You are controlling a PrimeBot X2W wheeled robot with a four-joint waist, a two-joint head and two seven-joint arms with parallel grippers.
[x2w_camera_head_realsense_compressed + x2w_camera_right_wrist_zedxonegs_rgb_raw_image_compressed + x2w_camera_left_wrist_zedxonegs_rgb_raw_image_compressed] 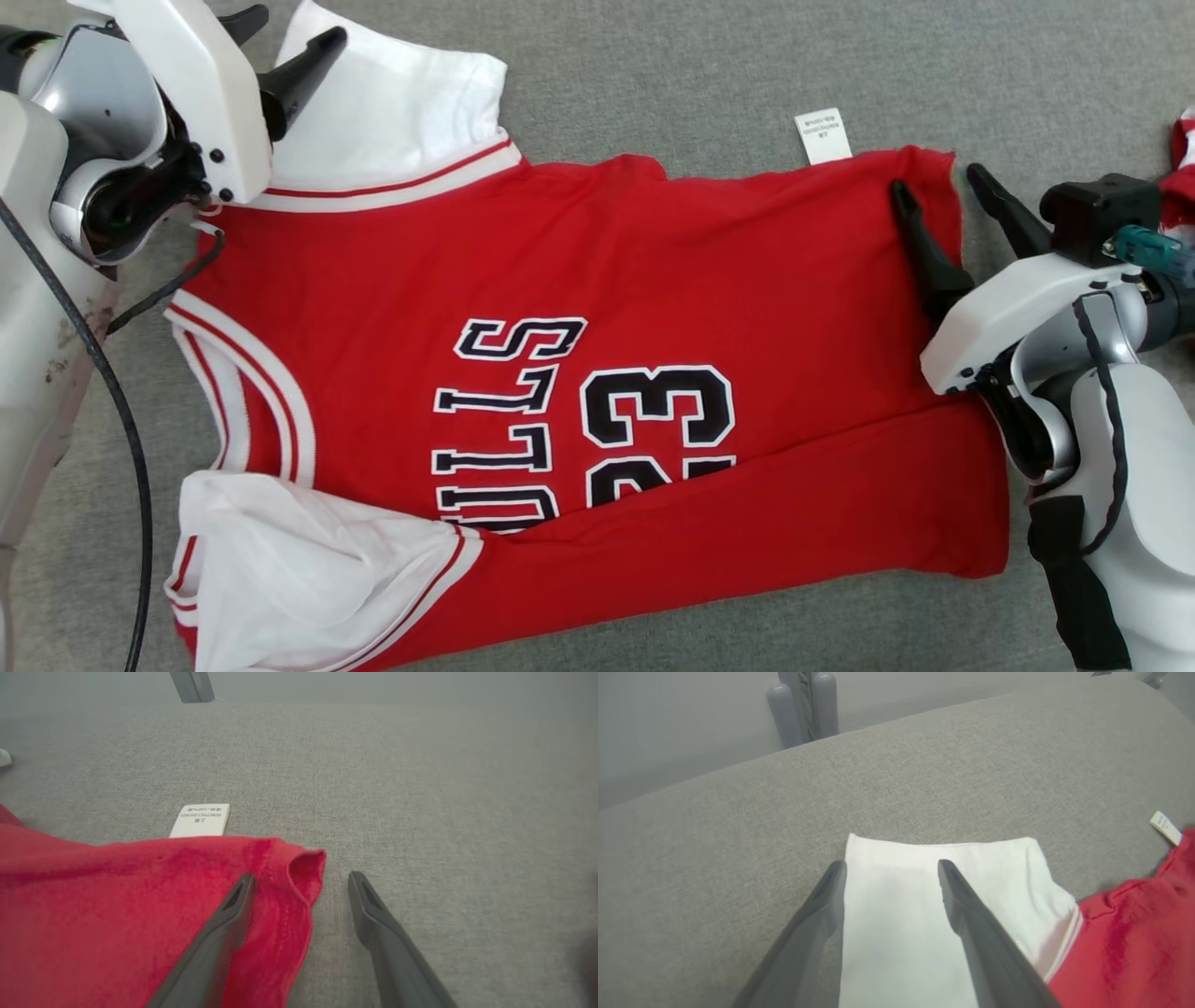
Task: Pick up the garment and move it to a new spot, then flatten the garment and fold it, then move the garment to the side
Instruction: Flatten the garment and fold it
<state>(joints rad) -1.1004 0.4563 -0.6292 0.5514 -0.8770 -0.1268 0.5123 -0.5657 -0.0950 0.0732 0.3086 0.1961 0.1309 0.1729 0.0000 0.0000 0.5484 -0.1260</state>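
The garment point(597, 280) is a red jersey with white sleeves and black lettering, lying flat on the grey cloth surface with its near long edge folded over. My left gripper point(291, 28) stands open over the far white sleeve point(392, 103). In the left wrist view this gripper point(892, 865) straddles the sleeve point(896, 933), one finger on the white cloth and one at the sleeve's edge. My right gripper point(936, 179) is open at the jersey's far right hem corner. The right wrist view shows that gripper point(301, 876) with the curled red corner point(306, 868) between its fingers, nothing gripped.
A white care label point(822, 135) sticks out from the jersey's far edge. Another piece of red and white cloth point(1184, 177) shows at the right border. A black cable point(131, 439) hangs by my left arm. The surface's rounded far edge point(878, 732) has a grey post point(803, 704) behind it.
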